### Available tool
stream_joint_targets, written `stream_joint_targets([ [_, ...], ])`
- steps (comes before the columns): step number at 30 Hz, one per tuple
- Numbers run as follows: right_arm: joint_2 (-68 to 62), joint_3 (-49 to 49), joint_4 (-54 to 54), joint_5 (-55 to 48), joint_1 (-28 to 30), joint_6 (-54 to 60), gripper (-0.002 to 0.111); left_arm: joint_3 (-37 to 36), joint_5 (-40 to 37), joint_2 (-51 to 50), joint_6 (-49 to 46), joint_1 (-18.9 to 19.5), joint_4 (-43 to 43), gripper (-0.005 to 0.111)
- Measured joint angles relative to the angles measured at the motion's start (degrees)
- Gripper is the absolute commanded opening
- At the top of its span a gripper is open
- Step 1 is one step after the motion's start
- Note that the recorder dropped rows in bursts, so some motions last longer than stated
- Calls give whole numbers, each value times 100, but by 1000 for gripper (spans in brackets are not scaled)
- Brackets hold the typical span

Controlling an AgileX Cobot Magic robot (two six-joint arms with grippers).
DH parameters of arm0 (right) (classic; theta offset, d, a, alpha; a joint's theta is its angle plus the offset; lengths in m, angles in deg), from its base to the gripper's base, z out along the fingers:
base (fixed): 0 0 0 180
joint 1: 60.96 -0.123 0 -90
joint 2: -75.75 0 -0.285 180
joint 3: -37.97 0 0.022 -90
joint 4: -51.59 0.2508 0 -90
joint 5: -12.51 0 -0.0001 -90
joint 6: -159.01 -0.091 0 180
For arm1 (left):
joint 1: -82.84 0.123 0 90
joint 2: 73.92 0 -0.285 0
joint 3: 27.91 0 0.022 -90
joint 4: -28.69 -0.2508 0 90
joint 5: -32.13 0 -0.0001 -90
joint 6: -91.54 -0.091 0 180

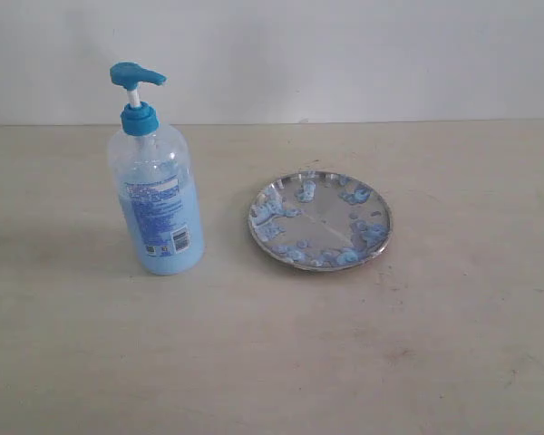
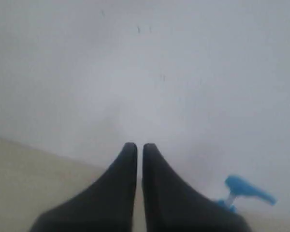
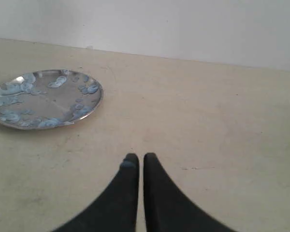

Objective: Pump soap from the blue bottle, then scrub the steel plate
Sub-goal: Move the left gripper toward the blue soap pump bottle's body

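Robot test bench, lab-type room. Plain beige tabletop (image 1: 281,362), scuffed and faintly stained, runs back to blank white wall (image 1: 363,54), straight seam between. Two props stand apart on it: blue bottle (image 1: 159,213) with pump head, steel plate (image 1: 325,225) speckled pale blue. Flat even light, soft shadows. Wrist views show black fingers of left gripper (image 2: 136,147) and right gripper (image 3: 137,157) before same tabletop and wall: robot rig at work surface

The tall bottle (image 1: 156,195) stands left on the table (image 1: 272,362), the low plate (image 1: 326,227) well apart to its right; a wide gap runs between, and open table lies in front.
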Motion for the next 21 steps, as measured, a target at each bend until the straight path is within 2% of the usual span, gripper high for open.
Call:
stream_joint_targets([
  [1, 0, 0, 0, 0, 0, 0, 0, 234, -55, -643, 14, -52, -306, 4],
  [2, 0, 0, 0, 0, 0, 0, 0, 462, 283, -1774, 48, -138, -623, 4],
  [5, 0, 0, 0, 0, 0, 0, 0, 297, 1914, -3308, 278, -322, -860, 4],
  [8, 0, 0, 0, 0, 0, 0, 0, -114, 3631, -4156, 944, -519, -1031, 4],
  [10, 0, 0, 0, 0, 0, 0, 0, -364, 4413, -4545, 1284, -599, -1346, 4],
  [11, 0, 0, 0, 0, 0, 0, 0, -472, 4708, -4742, 1372, -636, -1649, 4],
  [12, 0, 0, 0, 0, 0, 0, 0, -563, 5011, -5067, 1416, -661, -2327, 5],
  [14, 0, 0, 0, 0, 0, 0, 0, -567, 5182, -5381, 1292, -661, -3072, 12],
  [17, 0, 0, 0, 0, 0, 0, 0, -510, 5322, -5716, 830, -661, -3771, 40],
  [21, 0, 0, 0, 0, 0, 0, 0, -477, 5373, -5923, 533, -661, -4043, 106],
])
